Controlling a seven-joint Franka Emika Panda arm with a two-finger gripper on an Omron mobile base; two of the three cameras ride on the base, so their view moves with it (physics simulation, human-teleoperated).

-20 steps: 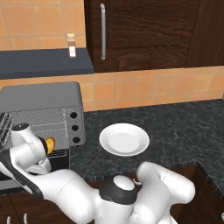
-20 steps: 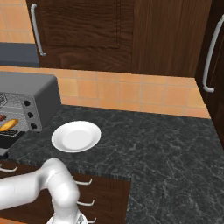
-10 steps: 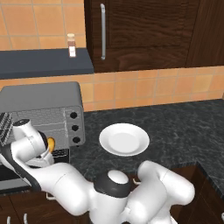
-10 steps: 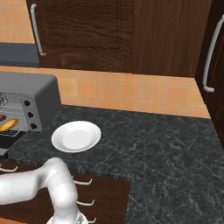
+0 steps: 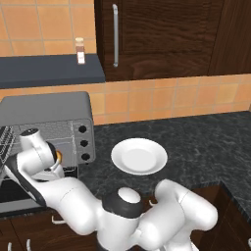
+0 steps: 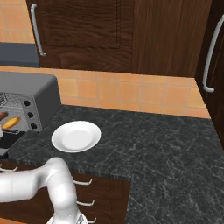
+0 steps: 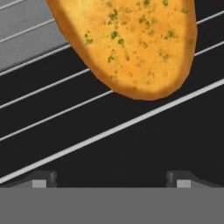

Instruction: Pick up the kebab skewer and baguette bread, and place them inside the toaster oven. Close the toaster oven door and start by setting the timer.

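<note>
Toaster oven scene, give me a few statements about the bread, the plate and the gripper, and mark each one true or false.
1. The baguette bread lies on the wire rack of the toaster oven. True.
2. The white plate still holds the kebab skewer. False: the plate is bare, and a dark red-brown piece shows inside the oven next to the bread.
3. The gripper is shut on the bread. False: its fingertips stand wide apart, clear of the loaf.
4. The toaster oven door is open. True.
5. The plate sits on the dark counter to the right of the oven. True.
</note>
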